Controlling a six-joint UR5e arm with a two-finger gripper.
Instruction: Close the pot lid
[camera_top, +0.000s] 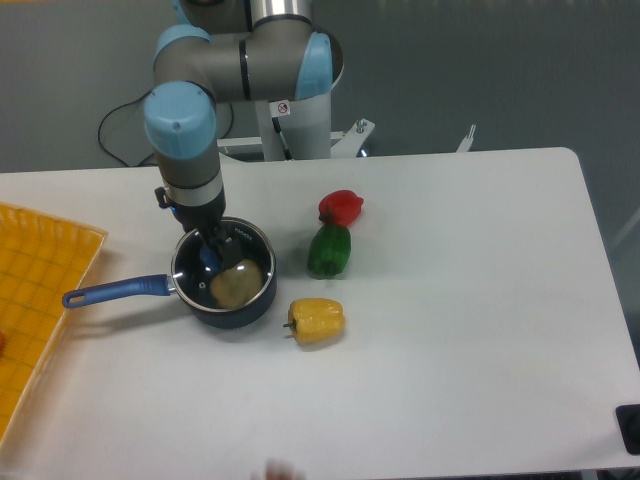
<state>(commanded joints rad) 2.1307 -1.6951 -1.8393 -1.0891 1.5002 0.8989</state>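
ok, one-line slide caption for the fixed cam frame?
Lid seated on the pot, gripper just above its knob, three peppers alongside.

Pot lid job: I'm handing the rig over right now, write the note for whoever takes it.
End effector: low over the pot, at the lid's blue knob; open or shut is not clear.
Lid: appears to sit on the pot; a tan item shows through the glass.
Nearby: red, green and yellow pepper.
Left: confirm seating, then retreat.
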